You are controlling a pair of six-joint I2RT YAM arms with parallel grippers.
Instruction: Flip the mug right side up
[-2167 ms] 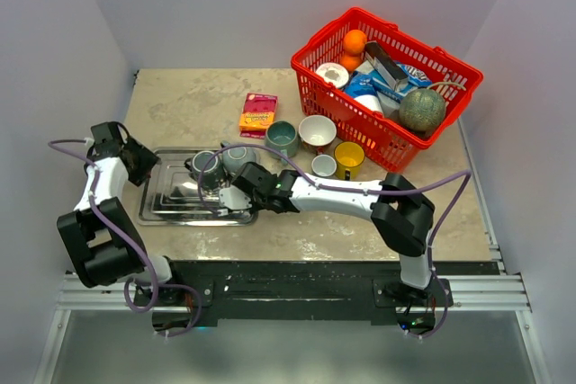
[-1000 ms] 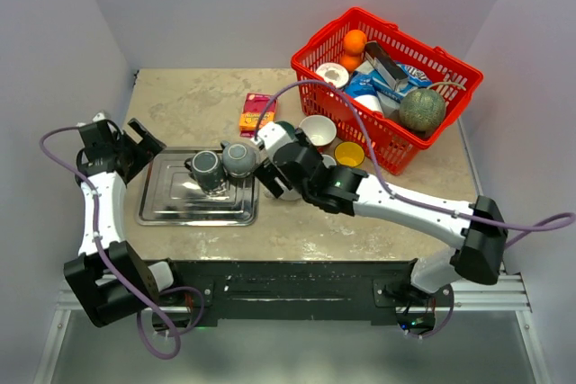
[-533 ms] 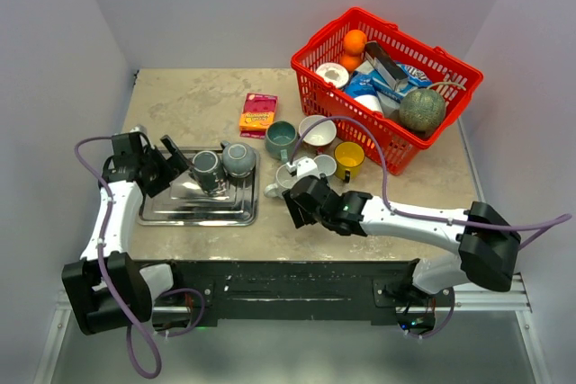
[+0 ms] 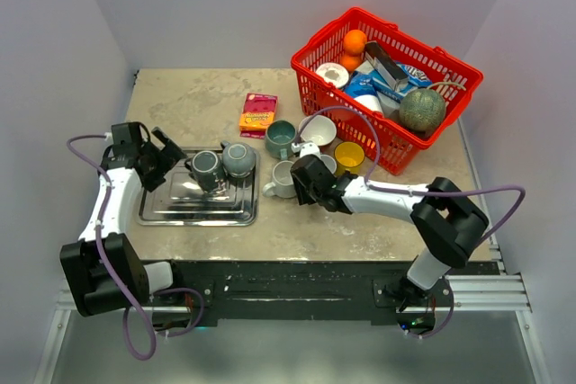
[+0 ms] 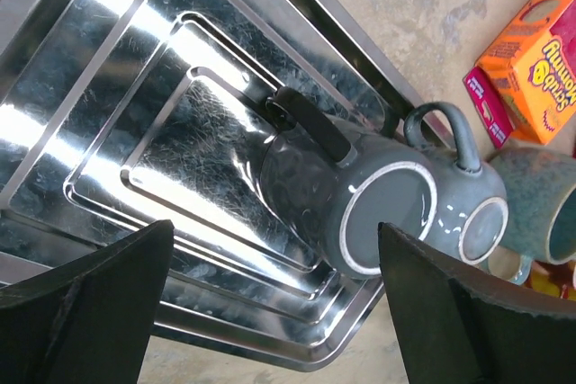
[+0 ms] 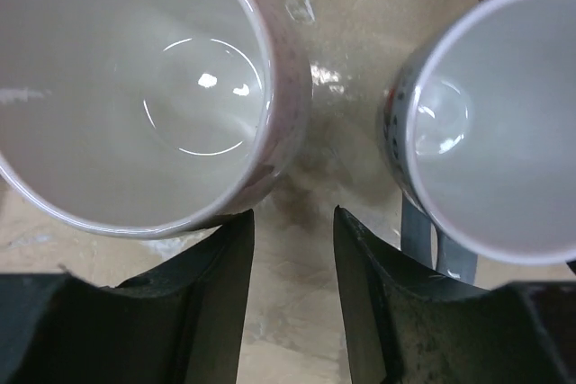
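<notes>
Our left gripper (image 5: pixel 274 242) gapes above the shiny steel tray (image 5: pixel 135 87); our right gripper (image 6: pixel 292 222), apparently slightly parted and empty, hovers beside the upright white ceramic mug (image 4: pixel 284 175).

Scratched mirror-bright metal tray (image 5: pixel 135 60), matt grey mug (image 5: pixel 306 177), glossy ceramic white mug (image 6: pixel 135 87), mottled stone-look desk (image 4: pixel 189 96), red plastic basket (image 4: pixel 382 141)

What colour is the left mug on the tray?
Dark grey mug, pale-ringed base; clearest in left wrist view.
</notes>
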